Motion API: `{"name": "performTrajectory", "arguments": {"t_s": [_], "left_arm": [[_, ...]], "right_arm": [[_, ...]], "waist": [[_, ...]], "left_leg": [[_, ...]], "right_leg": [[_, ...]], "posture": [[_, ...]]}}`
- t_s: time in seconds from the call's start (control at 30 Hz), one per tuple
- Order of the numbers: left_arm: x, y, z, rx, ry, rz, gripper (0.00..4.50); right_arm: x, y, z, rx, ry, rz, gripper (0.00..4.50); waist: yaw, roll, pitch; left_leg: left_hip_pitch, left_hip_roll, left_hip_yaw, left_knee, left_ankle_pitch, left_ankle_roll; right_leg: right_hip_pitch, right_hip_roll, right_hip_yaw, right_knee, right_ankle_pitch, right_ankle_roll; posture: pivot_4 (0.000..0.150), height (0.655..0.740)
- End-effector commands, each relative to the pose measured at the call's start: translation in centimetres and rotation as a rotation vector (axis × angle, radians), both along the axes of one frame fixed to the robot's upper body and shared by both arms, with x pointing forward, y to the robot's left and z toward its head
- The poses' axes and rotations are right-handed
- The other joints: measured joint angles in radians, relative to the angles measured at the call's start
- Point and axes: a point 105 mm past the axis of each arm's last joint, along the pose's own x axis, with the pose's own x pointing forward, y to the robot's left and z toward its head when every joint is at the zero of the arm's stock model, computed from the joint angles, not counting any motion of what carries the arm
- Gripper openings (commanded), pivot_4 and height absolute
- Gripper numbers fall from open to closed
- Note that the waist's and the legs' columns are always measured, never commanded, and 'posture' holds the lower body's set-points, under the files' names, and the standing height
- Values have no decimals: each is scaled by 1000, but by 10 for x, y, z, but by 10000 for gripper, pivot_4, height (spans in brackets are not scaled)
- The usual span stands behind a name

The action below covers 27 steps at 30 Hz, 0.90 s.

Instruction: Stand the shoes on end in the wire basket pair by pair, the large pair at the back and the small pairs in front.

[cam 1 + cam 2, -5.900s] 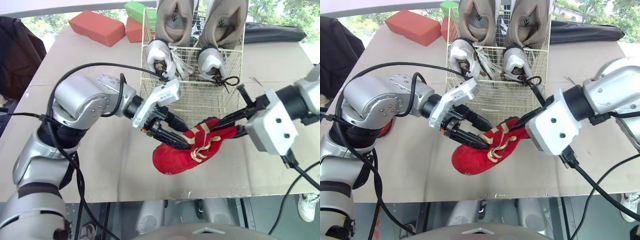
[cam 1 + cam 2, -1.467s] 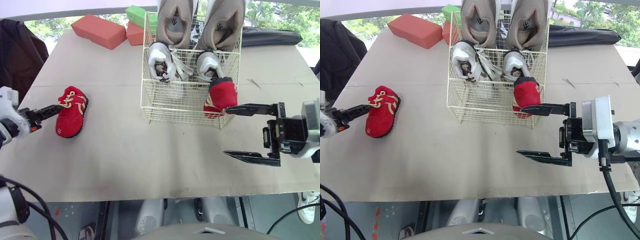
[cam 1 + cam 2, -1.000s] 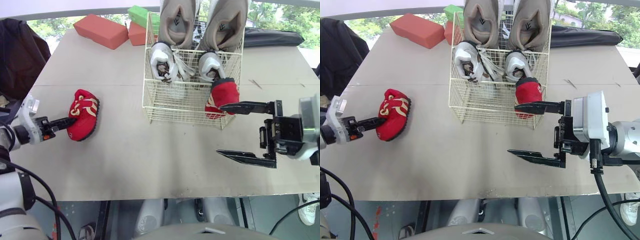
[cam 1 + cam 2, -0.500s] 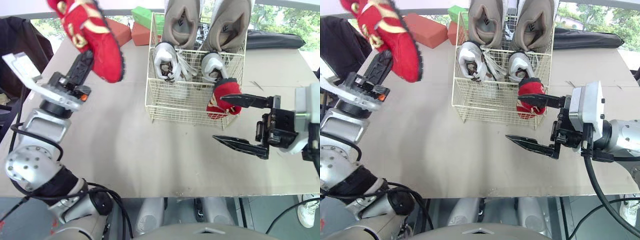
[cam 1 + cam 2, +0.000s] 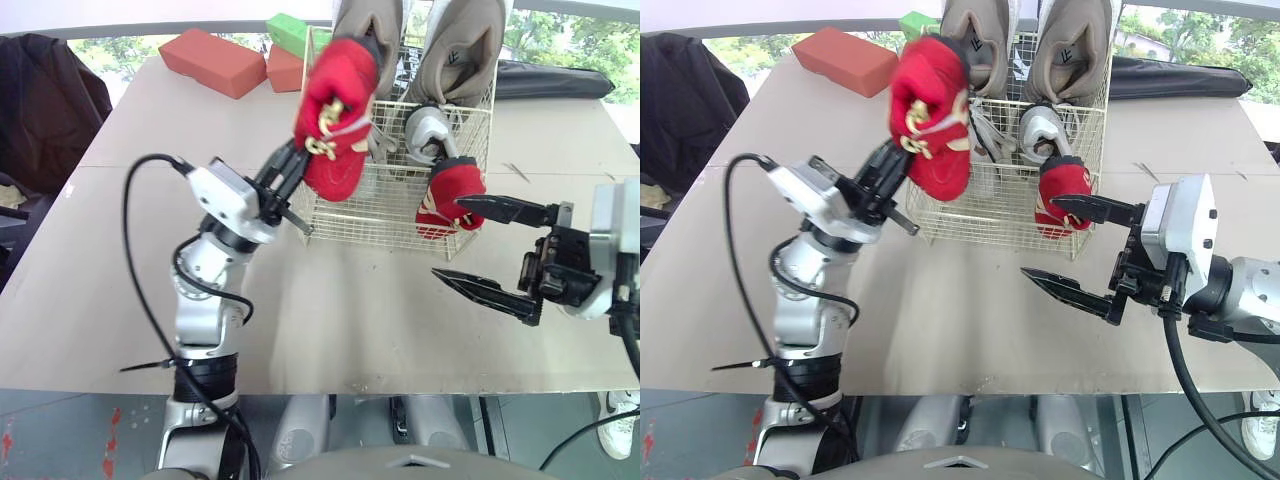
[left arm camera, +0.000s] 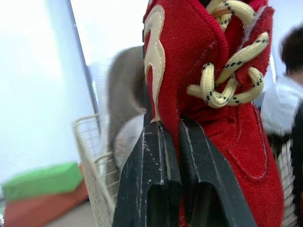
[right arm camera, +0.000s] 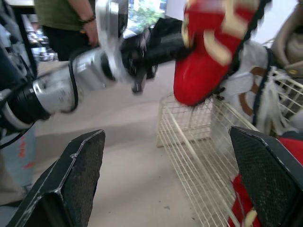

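Left hand (image 5: 294, 170) is clamped tight on a red shoe (image 5: 335, 115) and holds it up in the air over the front left corner of the basket (image 5: 372, 216). The shoe hangs toe down with its cream laces facing away from the basket. From the right wrist view the toe sits about level with the basket rim, not down inside it.

Right hand (image 5: 448, 238) is wide open, nothing in it, hanging just off the basket's front right corner. The tip of its upper finger lines up with the second red shoe (image 5: 448, 195), but I can't tell whether it touches. That shoe stands on end inside the basket, tucked into the front right corner.

Behind it is a grey shoe (image 5: 425, 130), also on end. Its partner on the basket's left side is mostly hidden behind the held shoe. The big tan pair (image 5: 465, 45) stands along the back of the basket, sticking up well above the rim.

On the bench (image 5: 330, 320), back and to the left of the basket, are two red blocks (image 5: 210, 62) and a green block (image 5: 295, 30). A person (image 7: 71, 19) stands beyond the bench in the right wrist view.
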Motion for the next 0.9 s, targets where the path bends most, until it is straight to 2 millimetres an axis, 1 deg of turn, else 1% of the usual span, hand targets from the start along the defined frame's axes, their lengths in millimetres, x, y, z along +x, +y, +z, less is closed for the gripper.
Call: {"name": "performTrajectory", "arguments": {"t_s": [0.03, 0.17, 0.27, 0.33, 0.47, 0.53, 0.57, 0.6, 0.63, 0.67, 0.7, 0.77, 0.83, 0.87, 0.9], "left_arm": [[1, -3, -3, 6, -88, 40, 323], [9, -2, -17, 34, -113, 115, 323], [14, 0, -32, 49, -77, 142, 323], [10, 6, -37, 46, -33, 143, 323], [-3, 11, -50, 65, 52, 99, 323], [-10, 14, -56, 67, 116, 68, 8401], [-14, 16, -56, 73, 130, 59, 10810], [-17, 17, -56, 60, 180, 30, 15995], [-22, 18, -55, 42, 216, -1, 19566], [-26, 19, -51, 41, 226, -19, 25225], [-30, 19, -50, 31, 265, -56, 29281], [-41, 19, -48, 5, 367, -142, 38912], [-55, 20, -48, -17, 505, -258, 38912], [-60, 22, -45, -2, 523, -278, 38912], [-66, 25, -47, 19, 590, -304, 38912]], "right_arm": [[-8, -1, 8, -11, -46, -21, 40528], [-12, -3, 9, -12, -43, -46, 40528], [-15, -4, 8, -21, -36, -57, 40528], [-16, -7, 8, -26, -31, -69, 40528], [-16, -12, 5, -27, -16, -85, 40528], [-15, -14, 2, -24, -3, -84, 40528], [-15, -15, 0, -22, 8, -83, 40528], [-14, -17, -3, -24, 22, -83, 40528], [-13, -19, -7, -34, 37, -86, 40528], [-13, -21, -11, -48, 49, -88, 40528], [-13, -24, -15, -60, 59, -91, 40528], [-12, -29, -21, -59, 77, -108, 40528], [-11, -37, -27, -42, 105, -134, 40528], [-11, -41, -31, -44, 118, -145, 40528], [-11, -47, -36, -59, 130, -158, 40528]], "waist": [[-1, 0, 0], [0, 0, 0], [0, 0, -1], [0, 0, -1], [-5, 1, -1], [-6, 1, -2], [-6, 1, -2], [-6, 2, -2], [-6, 2, -2], [-6, 2, -2], [-5, 2, -2], [-4, 2, -2], [-3, 2, -2], [-4, 2, -2], [-4, 2, -2]], "left_leg": [[0, 0, 0, 0, 0, 0], [0, 0, -2, 0, 0, 0], [1, 0, -3, 1, 0, 0], [1, 0, -3, 2, 0, 0], [2, 2, -5, 2, 0, 0], [2, 2, -6, 2, 0, 0], [2, 2, -6, 2, 0, 0], [2, 2, -6, 1, 0, 0], [2, 2, -5, 1, 0, 0], [2, 2, -6, 1, 0, 0], [2, 3, -6, 1, 0, 0], [2, 3, -6, 1, 0, 0], [3, 3, -6, 1, 0, 0], [3, 3, -6, 1, 0, 0], [3, 4, -7, 1, 0, 0]], "right_leg": [[0, 0, 0, 0, 0, 0], [0, 1, -1, 1, 0, 0], [2, 1, -1, 1, 0, 0], [2, 1, -1, 1, 0, 0], [2, 1, -1, 1, 0, 0], [2, 1, -1, 1, 0, 0], [2, 2, -1, 1, 0, 0], [2, 2, 0, 1, 0, 0], [2, 2, 0, 1, 0, 0], [2, 2, 0, 1, 0, 0], [3, 2, 0, 1, 0, 0], [2, 2, 0, 1, 0, 0], [3, 2, 0, 1, 0, 0], [3, 2, 0, 1, 0, 0], [3, 3, -1, 1, 0, 0]], "posture": [[1500, 7400], [1500, 7400], [1500, 7400], [1500, 7400], [1500, 7400], [1500, 7400], [1500, 7400], [1500, 7400], [1500, 7400], [1500, 7400], [1500, 7400], [1500, 7400], [1500, 7400], [1500, 7400], [1500, 7400]]}}
